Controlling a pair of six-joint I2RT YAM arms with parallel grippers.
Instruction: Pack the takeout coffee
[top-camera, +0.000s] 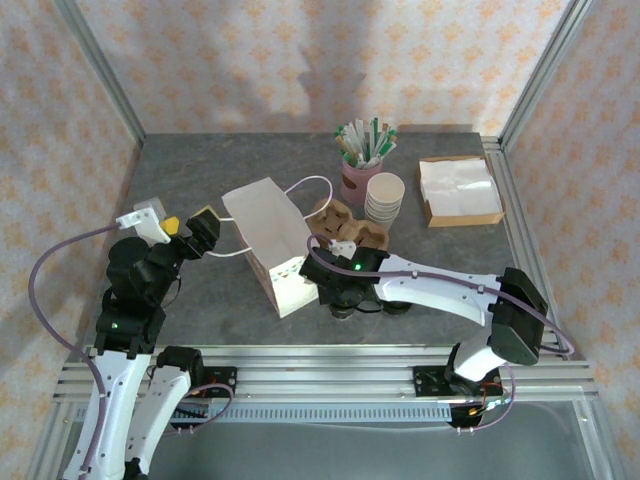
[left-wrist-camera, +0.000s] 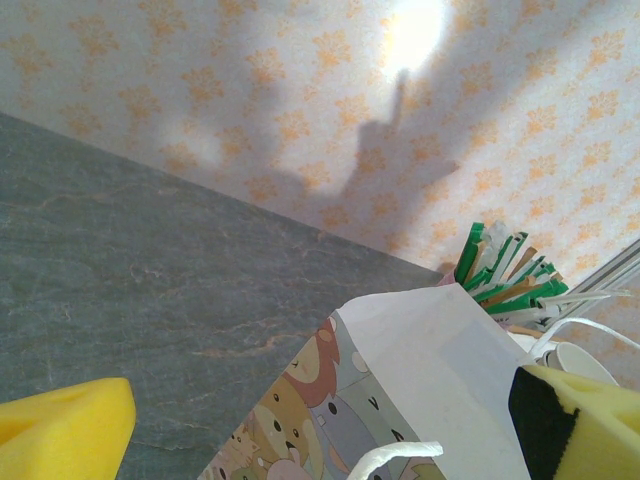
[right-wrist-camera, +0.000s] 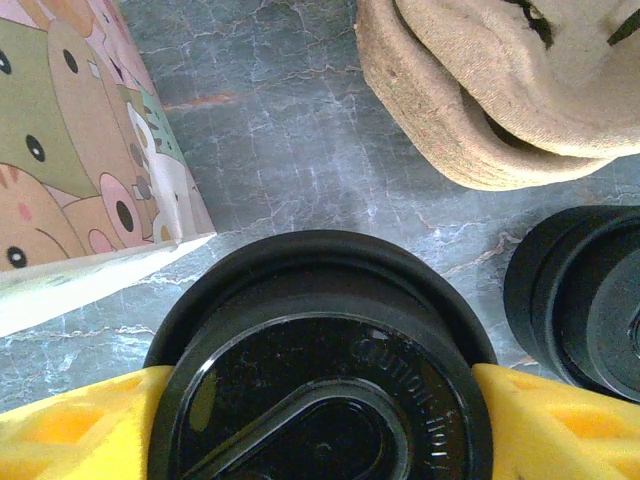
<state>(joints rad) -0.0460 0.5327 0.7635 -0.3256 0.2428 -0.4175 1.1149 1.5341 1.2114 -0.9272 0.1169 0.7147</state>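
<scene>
Two neighbours: paper bag (right-wrist-camera: 70, 150), second lid (right-wrist-camera: 580, 300) | right hand (right-wrist-camera: 320, 420) straddles takeout coffee (right-wrist-camera: 320, 330) | left hand (left-wrist-camera: 320, 425) agape

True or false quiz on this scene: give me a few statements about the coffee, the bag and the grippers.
1. The right gripper straddles the takeout coffee. True.
2. The coffee is inside the paper bag. False: it stands on the table beside the bag.
3. The left gripper is open. True.
4. The cream cups are stacked left of the bag. False: they are to its right.
</scene>
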